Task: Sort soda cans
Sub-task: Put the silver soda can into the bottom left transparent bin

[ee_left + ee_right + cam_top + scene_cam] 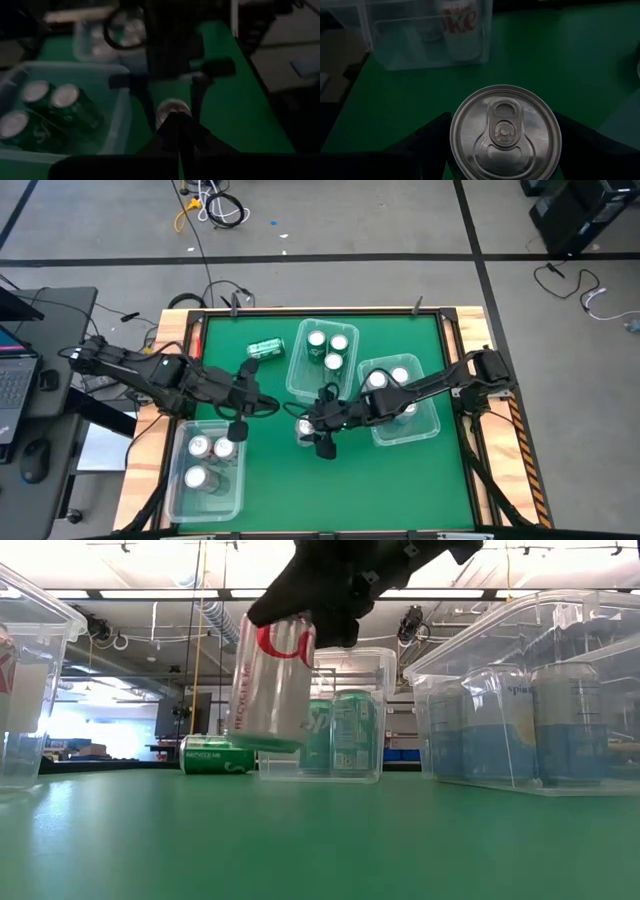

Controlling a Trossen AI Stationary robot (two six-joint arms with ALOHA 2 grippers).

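My right gripper is shut on a silver-white soda can with red lettering near the table's middle, between the three bins. Its shiny top shows at the lower middle of the right wrist view. My left gripper is shut on nothing just left of that can, by the far right corner of the near left bin. A green can lies on its side on the table at the far left. More cans stand in the bins: silver-white, green and blue. My right gripper pinches the can's upper wall, just below the rim, between its two fingers, one on each side. The fingers slant down from the table's right. The can hangs lifted clear of the table, slightly tilted, top up.
A clear bin stands at the near left, another at the far middle, and a third at the right. Bare green table lies along the near edge, between the left bin and the right edge.
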